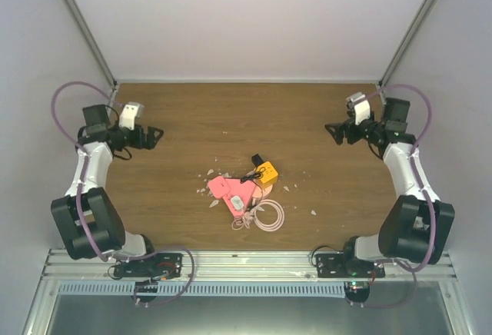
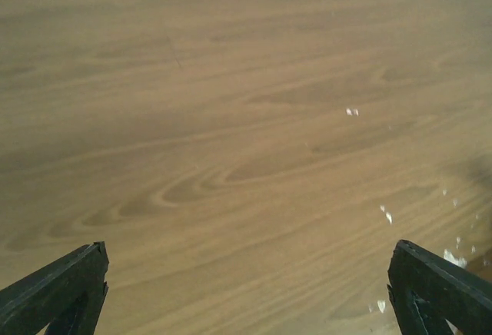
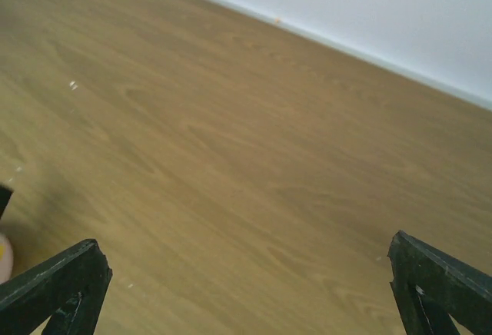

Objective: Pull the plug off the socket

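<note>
A pink socket block (image 1: 227, 190) lies at the middle of the wooden table, with a small white piece (image 1: 239, 203) on top of it. A yellow plug (image 1: 267, 172) with a black top sits against its far right end, joined by a thin black wire. A coiled pink cable (image 1: 269, 216) lies at its near right. My left gripper (image 1: 157, 137) hovers open far to the left, pointing right. My right gripper (image 1: 330, 130) hovers open far to the right, pointing left. The left wrist view (image 2: 246, 289) and right wrist view (image 3: 246, 289) show only wood and a few small white chips between the fingertips.
Small white chips (image 1: 294, 187) are scattered on the table (image 1: 192, 112) around the socket block, and some show in the left wrist view (image 2: 387, 215). White walls and slanted frame posts (image 1: 81, 24) close the far side. A metal rail (image 1: 254, 262) runs along the near edge.
</note>
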You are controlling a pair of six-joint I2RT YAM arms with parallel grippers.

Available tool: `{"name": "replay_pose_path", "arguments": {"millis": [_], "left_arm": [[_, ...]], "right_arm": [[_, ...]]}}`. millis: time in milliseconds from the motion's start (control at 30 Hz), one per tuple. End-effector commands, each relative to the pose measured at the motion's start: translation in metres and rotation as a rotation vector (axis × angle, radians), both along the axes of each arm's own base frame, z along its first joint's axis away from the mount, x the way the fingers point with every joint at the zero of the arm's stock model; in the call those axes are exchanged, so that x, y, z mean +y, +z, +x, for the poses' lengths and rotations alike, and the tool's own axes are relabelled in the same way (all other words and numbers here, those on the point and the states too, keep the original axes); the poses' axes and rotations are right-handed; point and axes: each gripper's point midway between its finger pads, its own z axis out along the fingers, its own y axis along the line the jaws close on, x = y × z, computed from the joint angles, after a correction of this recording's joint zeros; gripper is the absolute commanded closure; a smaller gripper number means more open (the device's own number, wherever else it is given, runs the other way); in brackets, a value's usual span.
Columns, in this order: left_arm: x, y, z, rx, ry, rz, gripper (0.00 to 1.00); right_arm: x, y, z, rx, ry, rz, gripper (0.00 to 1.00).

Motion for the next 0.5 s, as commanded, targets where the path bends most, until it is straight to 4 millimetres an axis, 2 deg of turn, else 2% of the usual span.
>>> {"name": "replay_pose_path", "arguments": {"millis": [0,200,467], "left_arm": [[-0.014,-0.006,-0.003,-0.048,0.006,0.084,0.01],[-0.044,-0.024,-0.02,-0.044,-0.057,0.14,0.01],[-0.082,-0.024,-0.037,-0.085,-0.189,0.191,0.01]], "right_arm": [[0.021,-0.006,-0.014,-0.036,0.061,-0.046,0.0],[0.056,-0.026,-0.039,-0.018,0.169,-0.072,0.0],[0.107,-0.05,-0.091,-0.026,0.433,-0.146,0.0]]}}
